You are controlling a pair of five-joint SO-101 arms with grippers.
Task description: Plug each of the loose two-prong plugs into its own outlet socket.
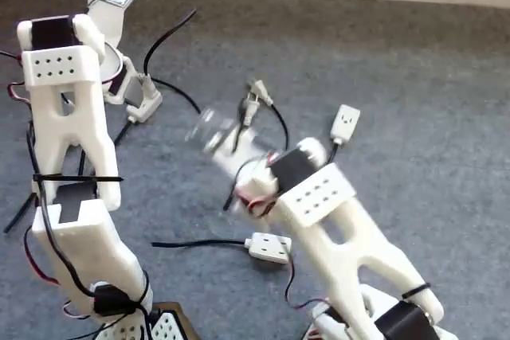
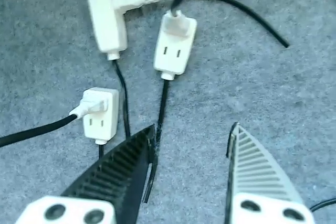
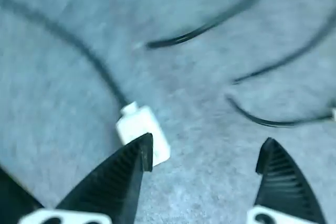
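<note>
Two sockets lie well apart on the carpet (image 1: 446, 77) in the high view, the far socket (image 1: 345, 123) right of centre and the near socket (image 1: 268, 247) at lower centre, with a loose plug (image 1: 256, 101) at centre between them and the left arm. From the left wrist view, my left claw (image 2: 193, 127) is part open and holds nothing. Ahead of it sit a slotted socket (image 2: 175, 43), a second socket (image 2: 100, 114) nearer the dark finger, and an angled plug (image 2: 107, 22) beyond. I cannot tell whether that one is seated in anything. From the right wrist view, my right claw (image 3: 208, 140) is also released and empty, with a white socket (image 3: 139, 129) on its cable (image 3: 89, 56) just beside one finger, not between the two. I take the step in hand to be the grasp. I would centre a plug's body between the fingers, clamp the housing rather than the cable, keep the prongs level with the slots, and pin the socket with the other claw so it cannot slide. No readable writing or labels anywhere.
</note>
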